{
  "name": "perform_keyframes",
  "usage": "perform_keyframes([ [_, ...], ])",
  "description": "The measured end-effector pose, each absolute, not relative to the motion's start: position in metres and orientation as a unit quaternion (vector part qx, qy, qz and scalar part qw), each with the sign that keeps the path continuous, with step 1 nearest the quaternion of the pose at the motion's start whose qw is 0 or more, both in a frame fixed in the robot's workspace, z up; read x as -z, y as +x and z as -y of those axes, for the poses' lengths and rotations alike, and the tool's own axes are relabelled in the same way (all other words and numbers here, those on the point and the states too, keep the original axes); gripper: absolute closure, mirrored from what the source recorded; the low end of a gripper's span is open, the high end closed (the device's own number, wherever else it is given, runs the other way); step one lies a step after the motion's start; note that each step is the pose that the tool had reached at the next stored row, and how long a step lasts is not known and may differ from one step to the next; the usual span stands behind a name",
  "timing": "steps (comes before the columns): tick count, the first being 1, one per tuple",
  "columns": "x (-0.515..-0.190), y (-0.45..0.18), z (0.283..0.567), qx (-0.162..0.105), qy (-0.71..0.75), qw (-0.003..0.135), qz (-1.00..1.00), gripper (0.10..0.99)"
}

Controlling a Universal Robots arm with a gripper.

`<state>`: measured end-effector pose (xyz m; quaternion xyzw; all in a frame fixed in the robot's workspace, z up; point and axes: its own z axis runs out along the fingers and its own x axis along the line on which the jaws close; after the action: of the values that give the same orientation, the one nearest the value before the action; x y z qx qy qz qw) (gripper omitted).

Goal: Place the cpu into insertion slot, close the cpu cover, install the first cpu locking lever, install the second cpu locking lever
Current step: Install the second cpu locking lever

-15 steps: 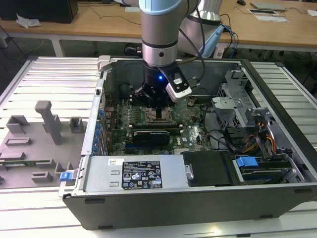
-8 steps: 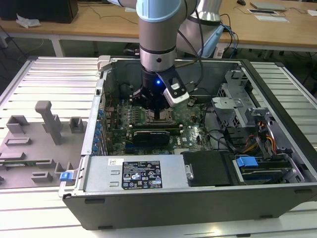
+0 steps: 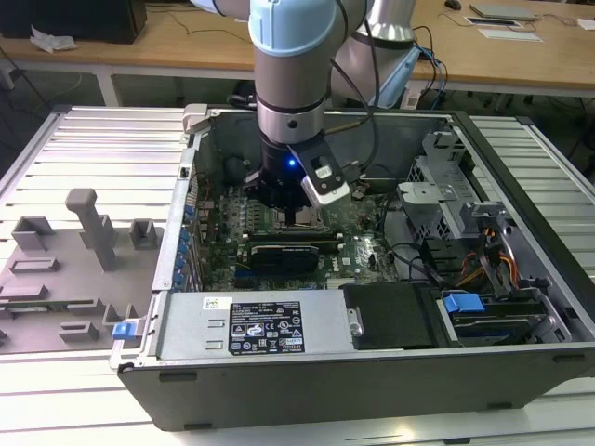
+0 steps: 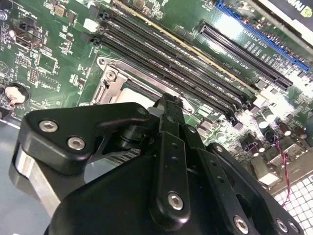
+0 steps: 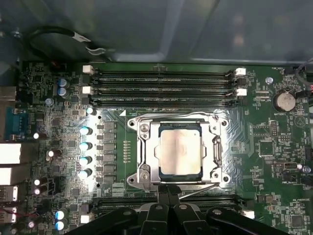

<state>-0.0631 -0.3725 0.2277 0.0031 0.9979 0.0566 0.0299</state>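
Observation:
The cpu (image 5: 179,152), a pale silver square, lies flat in the insertion slot on the green motherboard (image 5: 254,147). The silver cpu cover (image 5: 211,147) is folded down around it, and the chip shows through its window. Thin wire levers run along two sides of the cover, one at the far side (image 5: 171,115) and one at the side by the fingers (image 5: 203,185). My gripper (image 5: 168,190) is shut, its black fingertips (image 4: 168,105) together at the socket's edge by that second lever. In the exterior view the gripper (image 3: 299,216) reaches down into the open computer case (image 3: 307,372).
Long black memory slots (image 5: 161,88) run beside the socket, with several capacitors (image 5: 85,146) and a coin battery (image 5: 284,102) nearby. The case holds a power supply (image 3: 270,325), drive cage (image 3: 465,223) and cables. A grey fixture tray (image 3: 65,269) lies at the exterior view's left.

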Motion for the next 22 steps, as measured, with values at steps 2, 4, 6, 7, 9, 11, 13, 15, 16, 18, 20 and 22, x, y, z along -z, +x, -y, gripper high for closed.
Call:
perform_keyframes([
  [2,-0.227,-0.064,0.375,-0.062,0.003,0.03,-0.998,0.98],
  [4,-0.226,-0.065,0.378,-0.066,0.003,0.03,-0.997,0.98],
  [6,-0.226,-0.066,0.385,-0.072,0.004,0.03,-0.997,0.98],
  [7,-0.225,-0.067,0.386,-0.076,0.004,0.03,-0.997,0.98],
  [9,-0.224,-0.068,0.387,-0.082,0.004,0.03,-0.996,0.98],
  [11,-0.223,-0.07,0.388,-0.087,0.004,0.03,-0.996,0.98],
  [13,-0.221,-0.072,0.389,-0.09,0.004,0.03,-0.995,0.98],
  [15,-0.219,-0.074,0.391,-0.094,0.004,0.03,-0.995,0.98],
  [16,-0.218,-0.075,0.391,-0.095,0.004,0.03,-0.995,0.98],
  [18,-0.216,-0.078,0.392,-0.097,0.004,0.03,-0.995,0.98],
  [20,-0.214,-0.082,0.392,-0.1,0.004,0.03,-0.995,0.98],
  [22,-0.212,-0.086,0.392,-0.103,0.005,0.03,-0.994,0.98],
])
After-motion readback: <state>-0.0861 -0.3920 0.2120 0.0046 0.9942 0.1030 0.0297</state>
